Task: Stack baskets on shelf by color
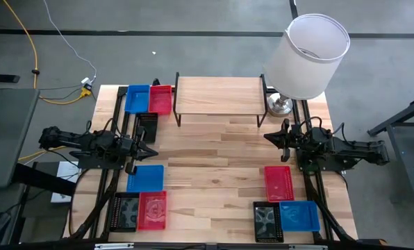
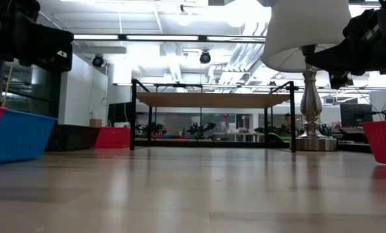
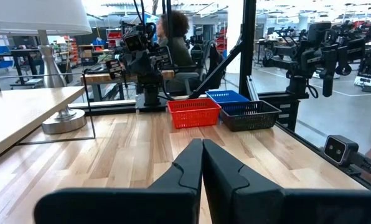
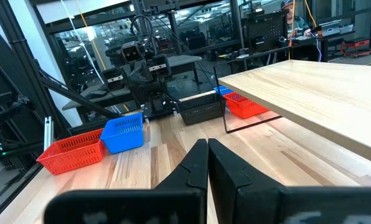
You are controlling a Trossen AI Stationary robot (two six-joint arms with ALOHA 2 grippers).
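Note:
The shelf [image 1: 217, 96], a light wood plank on thin black legs, stands at the table's far middle with nothing on its top. Blue [image 1: 137, 98], red [image 1: 160, 99] and black [image 1: 147, 125] baskets sit on the table left of it. A blue basket [image 1: 145, 178], a black one [image 1: 126, 212] and a red one [image 1: 152, 210] lie near left. Red [image 1: 278, 182], black [image 1: 267, 221] and blue [image 1: 299, 215] baskets lie near right. My left gripper [image 3: 202, 146] hovers shut at mid left, and my right gripper [image 4: 207, 146] hovers shut at mid right; both point toward the table's middle.
A lamp with a white shade [image 1: 308, 55] stands on its metal base [image 1: 280, 105] just right of the shelf. Bare tabletop [image 1: 214, 160] lies between the two grippers. A seated person [image 3: 176, 37] shows beyond the table's right side.

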